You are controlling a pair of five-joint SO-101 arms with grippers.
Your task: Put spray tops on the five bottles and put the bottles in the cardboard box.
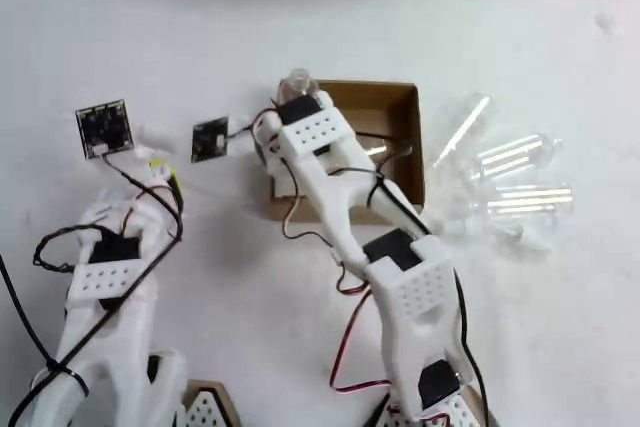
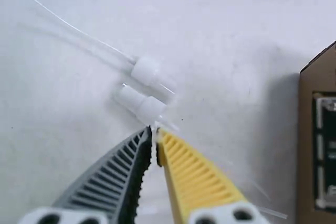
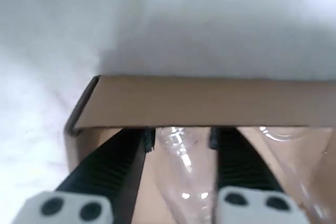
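My right gripper (image 1: 297, 97) hangs over the far left corner of the cardboard box (image 1: 385, 107). In the right wrist view its dark fingers (image 3: 131, 150) are shut on a clear bottle (image 3: 184, 182) just inside the box wall (image 3: 210, 103); the bottle's top (image 1: 297, 79) shows above the gripper. Several more clear bottles (image 1: 515, 177) lie on the table right of the box. My left gripper (image 2: 155, 129) is low at the table's left (image 1: 165, 169). Its grey and yellow fingers are pinched shut at the end of a white spray top (image 2: 139, 103). A second spray top (image 2: 147, 71) lies just beyond it.
Two small black circuit boards (image 1: 104, 127) (image 1: 210, 139) are held above the white table left of the box, with wires trailing to the arms. A brown panel with a dark board (image 2: 320, 140) stands close beside the left gripper. A second bottle (image 3: 294, 145) lies in the box.
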